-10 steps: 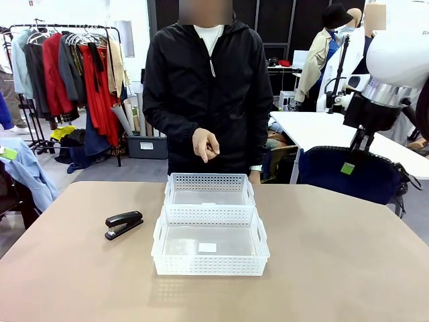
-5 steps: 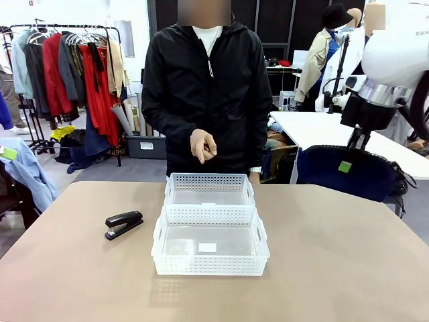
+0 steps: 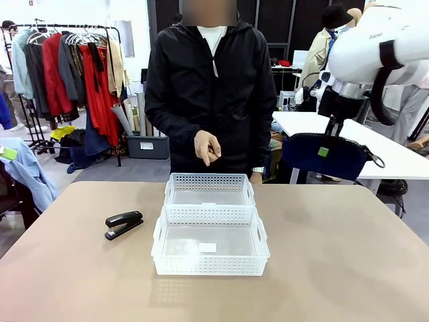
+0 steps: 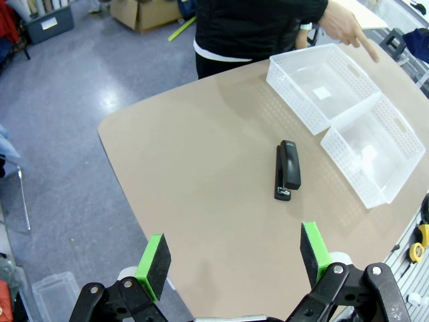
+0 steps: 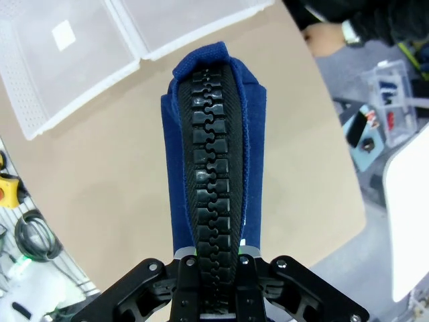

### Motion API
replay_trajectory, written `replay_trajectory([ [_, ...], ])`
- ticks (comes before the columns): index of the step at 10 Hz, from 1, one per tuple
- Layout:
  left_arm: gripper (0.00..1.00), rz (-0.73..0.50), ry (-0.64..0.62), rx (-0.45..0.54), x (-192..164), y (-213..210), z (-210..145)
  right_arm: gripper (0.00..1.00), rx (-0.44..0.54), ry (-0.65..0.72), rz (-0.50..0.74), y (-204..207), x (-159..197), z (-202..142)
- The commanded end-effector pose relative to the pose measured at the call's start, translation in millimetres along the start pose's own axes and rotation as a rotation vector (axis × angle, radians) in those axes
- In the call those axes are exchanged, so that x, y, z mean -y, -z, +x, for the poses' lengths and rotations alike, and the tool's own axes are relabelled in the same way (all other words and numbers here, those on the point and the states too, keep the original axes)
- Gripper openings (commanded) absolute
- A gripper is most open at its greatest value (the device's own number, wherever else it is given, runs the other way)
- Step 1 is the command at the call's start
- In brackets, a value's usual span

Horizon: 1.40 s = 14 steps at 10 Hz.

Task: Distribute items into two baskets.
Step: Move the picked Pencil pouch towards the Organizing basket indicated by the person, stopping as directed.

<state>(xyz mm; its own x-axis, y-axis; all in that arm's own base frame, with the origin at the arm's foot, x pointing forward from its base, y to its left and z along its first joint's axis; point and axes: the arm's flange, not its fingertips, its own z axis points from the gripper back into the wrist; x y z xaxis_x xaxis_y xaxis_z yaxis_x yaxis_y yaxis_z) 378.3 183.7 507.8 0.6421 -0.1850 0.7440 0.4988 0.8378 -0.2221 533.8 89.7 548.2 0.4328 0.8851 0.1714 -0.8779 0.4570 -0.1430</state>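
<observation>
Front view had the right gripper [image 3: 325,149] clamped tight on the top edge of the navy pouch [image 3: 335,159], which hung high in the air off to the right, well apart from the two white baskets, the near basket [image 3: 210,268] and the far basket [image 3: 209,181], standing end to end at mid-table with nothing in them; the black stapler [image 3: 123,224] lay on the table [image 3: 335,268] to their left, and the person's hand [image 3: 206,147] hovered behind the far basket. Left wrist view found the left gripper [image 4: 233,258] spread wide and holding nothing, high above the table, with the stapler below and beyond its pads, beside the baskets. Right wrist view looked down the pouch's black zipper [image 5: 213,168] from the pinched jaws, bare tabletop under it and the baskets off to one side. By my reading the pouch was mid-carry: it next needed moving across over one basket, lowering and releasing, the stapler being left for the other
</observation>
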Motion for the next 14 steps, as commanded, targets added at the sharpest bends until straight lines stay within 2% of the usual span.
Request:
replay_trajectory([
  [1, 1.0, -0.016, 0.014, 0.026, -2, 1, -1, 0.0, -0.009, -0.106, -0.023, -2, 20, 19],
  [4, 1.0, -0.016, 0.014, 0.026, -2, 1, -1, 0.0, 0.041, -0.197, 0.015, 19, 33, 54],
  [12, 1.0, -0.016, 0.014, 0.026, -2, 1, -1, 0.0, 0.047, -0.403, 0.24, 72, 33, 133],
  [13, 1.0, -0.016, 0.014, 0.026, -2, 1, -1, 0.0, 0.036, -0.451, 0.261, 67, 31, 123],
  [14, 1.0, -0.016, 0.014, 0.026, -2, 1, -1, 0.0, -0.012, -0.459, 0.275, 44, 22, 88],
])
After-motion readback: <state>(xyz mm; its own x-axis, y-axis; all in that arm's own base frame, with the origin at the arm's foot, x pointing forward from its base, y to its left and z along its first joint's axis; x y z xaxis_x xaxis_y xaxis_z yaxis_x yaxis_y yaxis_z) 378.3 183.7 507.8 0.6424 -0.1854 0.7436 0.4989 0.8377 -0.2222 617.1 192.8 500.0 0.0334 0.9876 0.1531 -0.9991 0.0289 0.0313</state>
